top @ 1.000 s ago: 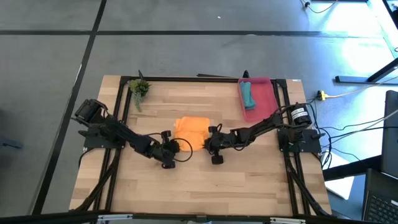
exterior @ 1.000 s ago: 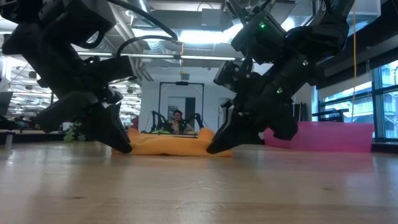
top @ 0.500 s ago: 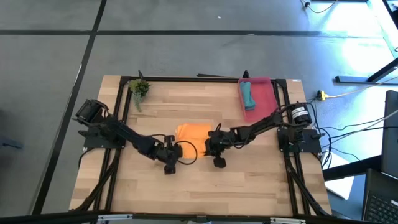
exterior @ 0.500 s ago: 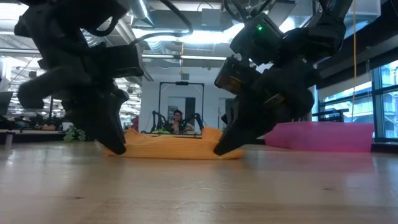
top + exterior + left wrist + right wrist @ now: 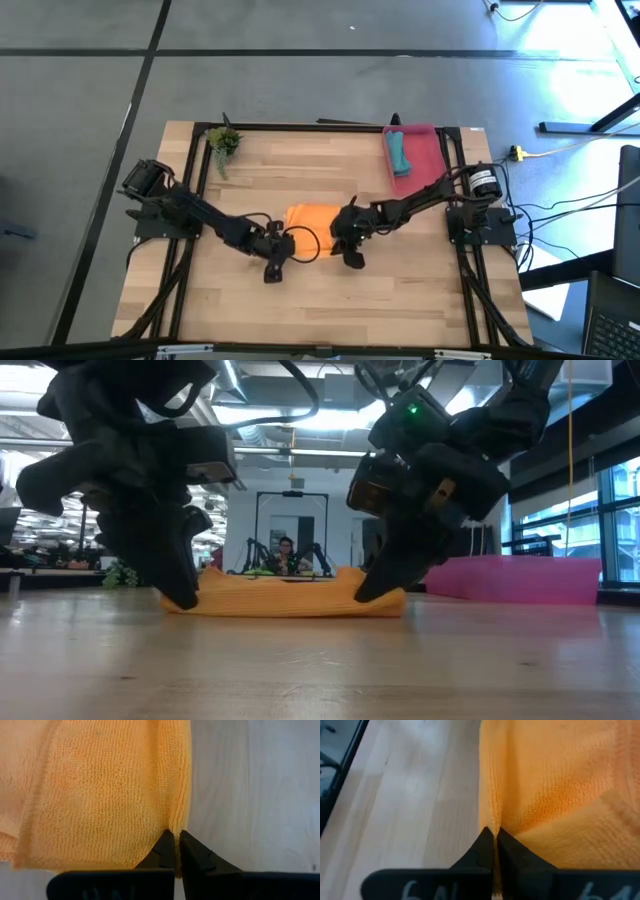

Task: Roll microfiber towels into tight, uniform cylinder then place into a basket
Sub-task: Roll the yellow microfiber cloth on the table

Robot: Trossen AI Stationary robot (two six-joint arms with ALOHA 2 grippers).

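Orange towel (image 5: 310,217) folded thick mid-desk (image 5: 400,290), fuzzy ribbed weave. Left gripper (image 5: 173,841) and right gripper (image 5: 493,836) each clamped on a near edge. Teal towel (image 5: 398,153) rolled in basket (image 5: 422,150).

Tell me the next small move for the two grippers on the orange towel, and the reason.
Probably both keep the pinched edge of the orange towel about where it is, keeping level. The left gripper and the right gripper are each shut on an end of that edge, and the towel lies only partly folded on the table, not yet a cylinder.
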